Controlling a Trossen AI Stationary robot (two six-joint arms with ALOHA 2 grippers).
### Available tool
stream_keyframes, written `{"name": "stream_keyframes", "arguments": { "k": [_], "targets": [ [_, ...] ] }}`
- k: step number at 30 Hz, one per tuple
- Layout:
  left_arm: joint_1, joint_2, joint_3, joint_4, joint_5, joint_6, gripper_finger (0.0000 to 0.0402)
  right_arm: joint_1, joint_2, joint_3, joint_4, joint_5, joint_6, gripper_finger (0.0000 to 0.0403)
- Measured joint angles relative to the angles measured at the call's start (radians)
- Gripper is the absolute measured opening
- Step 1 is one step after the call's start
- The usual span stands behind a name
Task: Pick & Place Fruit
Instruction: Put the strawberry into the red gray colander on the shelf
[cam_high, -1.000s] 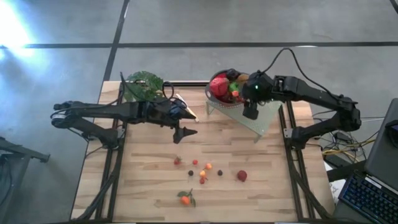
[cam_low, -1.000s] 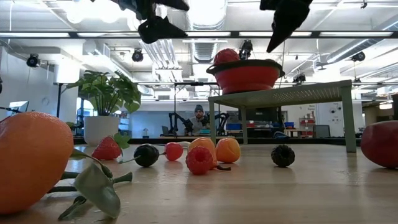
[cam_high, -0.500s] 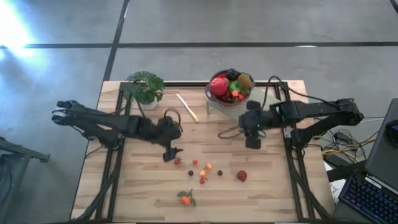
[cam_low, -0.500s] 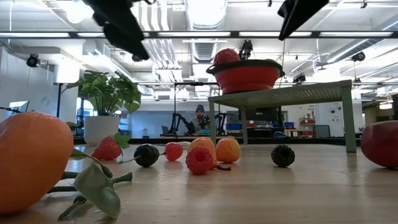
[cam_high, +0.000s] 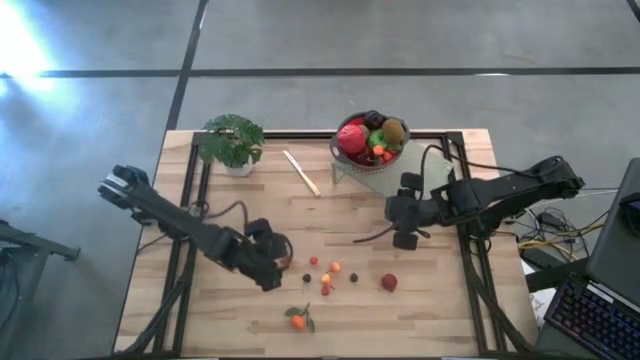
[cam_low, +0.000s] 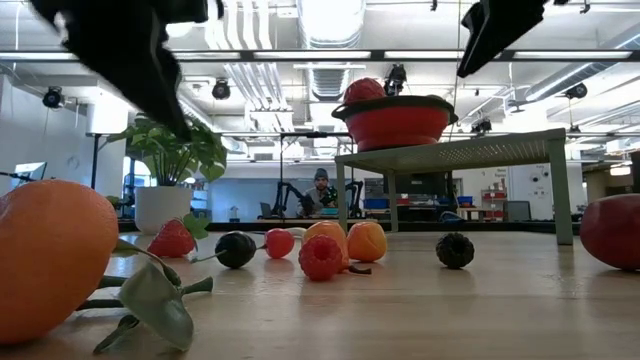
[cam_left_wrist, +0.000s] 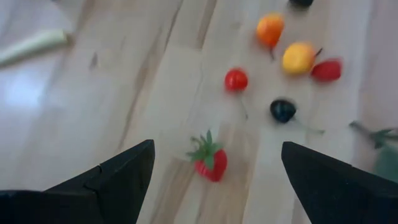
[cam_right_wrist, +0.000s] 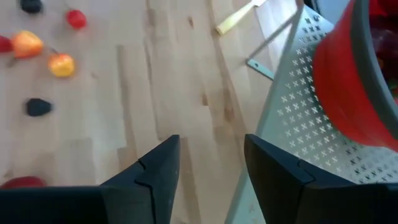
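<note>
The left gripper (cam_high: 272, 284) is held low over the pale wooden table (cam_high: 240, 330), its dark fingers (cam_left_wrist: 118, 177) spread wide with nothing between them. Just beyond the fingertips a red strawberry (cam_left_wrist: 210, 160) is seen on the wood, its green leafy cap turned away from the gripper. Farther out lie a small red berry (cam_left_wrist: 236, 79), a dark berry (cam_left_wrist: 283, 110), an orange berry (cam_left_wrist: 270, 28) and a yellow-orange one (cam_left_wrist: 298, 57), loosely clustered. A leafy orange tangerine (cam_high: 298, 320) lies near the table's front edge, and a red apple (cam_high: 389, 283) lies apart to the right. Bare wood is left open between the cluster and the left rail.

The right gripper (cam_high: 405, 240) is held above the table just beside the perforated grey stand (cam_right_wrist: 311, 130), its fingers partly parted and empty. On the stand a red bowl (cam_high: 352, 150) holds more fruit. A pale slim knife (cam_high: 300, 173) and a green potted plant (cam_high: 230, 142) are placed toward the far edge.
</note>
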Motion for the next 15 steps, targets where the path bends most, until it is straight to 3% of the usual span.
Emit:
{"name": "stream_keyframes", "arguments": {
  "k": [11,15],
  "targets": [
    [0.007,0.180,-0.009,-0.009,0.003,-0.081,0.0354,-0.001,0.000,-0.078,0.029,0.030,0.013,0.0176],
    [0.019,0.203,-0.050,0.084,0.020,-0.076,0.0351,-0.001,0.000,-0.094,0.050,0.030,0.013,0.0167]
  ]
}}
